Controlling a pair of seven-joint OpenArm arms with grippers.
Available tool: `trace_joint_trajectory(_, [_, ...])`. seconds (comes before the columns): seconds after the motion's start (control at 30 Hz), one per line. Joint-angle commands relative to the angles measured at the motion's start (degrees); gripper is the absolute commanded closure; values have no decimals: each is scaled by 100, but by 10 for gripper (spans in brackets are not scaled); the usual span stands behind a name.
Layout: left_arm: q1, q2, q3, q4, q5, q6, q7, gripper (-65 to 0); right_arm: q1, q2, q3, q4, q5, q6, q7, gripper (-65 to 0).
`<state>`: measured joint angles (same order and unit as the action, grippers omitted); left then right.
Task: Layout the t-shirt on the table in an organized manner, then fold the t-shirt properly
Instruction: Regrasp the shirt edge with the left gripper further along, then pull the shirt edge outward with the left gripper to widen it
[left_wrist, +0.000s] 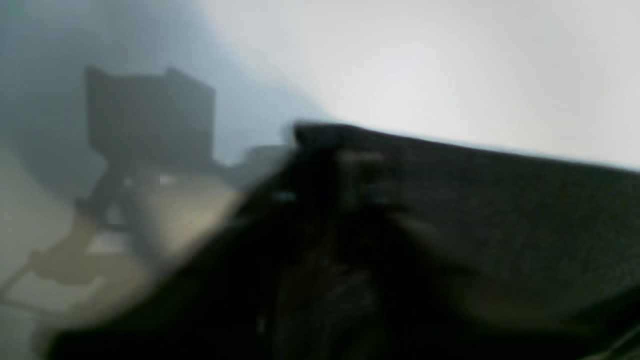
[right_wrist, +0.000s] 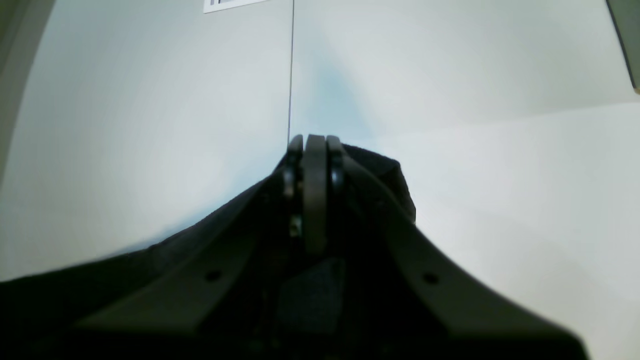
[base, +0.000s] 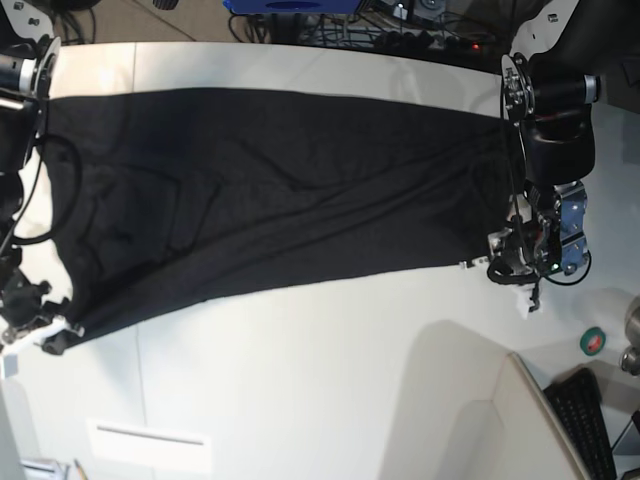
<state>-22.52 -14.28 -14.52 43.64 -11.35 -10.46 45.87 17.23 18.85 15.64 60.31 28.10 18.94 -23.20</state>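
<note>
The black t-shirt (base: 280, 190) lies stretched sideways across the off-white table (base: 320, 380), plain side up with diagonal creases. At its near right corner in the base view, my left gripper (base: 497, 265) is closing on the fabric. The left wrist view is blurred, with dark fingers (left_wrist: 345, 165) buried in black cloth (left_wrist: 500, 210). At the near left corner, my right gripper (base: 52, 338) is shut on the hem. In the right wrist view its fingertips (right_wrist: 315, 142) press together and a tuft of t-shirt (right_wrist: 385, 175) sticks out beside them. No print shows.
A thin seam line (right_wrist: 290, 75) runs along the table. A small white recessed panel (base: 150, 443) sits near the front left. A raised white partition (base: 470, 400), a green tape roll (base: 593, 340) and a keyboard (base: 585, 415) are at the front right. Cables lie behind the far edge.
</note>
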Motion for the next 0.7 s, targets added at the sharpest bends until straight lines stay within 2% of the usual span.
trace_joint_trajectory(0.0, [-64,-27,6,27,-29,-13,103,0,162,106,23,92,78,36,162,0])
trace_joint_trajectory(0.1, [-205,-53,-3,80,-29,-13,103,0,162,106,23,65,78,36,179,0])
trace_joint_trajectory(0.3, [-1049,-53,-3,71,-21,13,121,0,628,150,-575,-620,78,36,223,0])
trace_joint_trajectory(0.47, [-1734,-9,6,45,-21,13,112,0,962,141,-619,-1034,78,36,601,0])
trace_joint_trajectory(0.67, [-2218,9,692,54,-73,13,77,0,1094,159,-619,-1139,78,36,848,0])
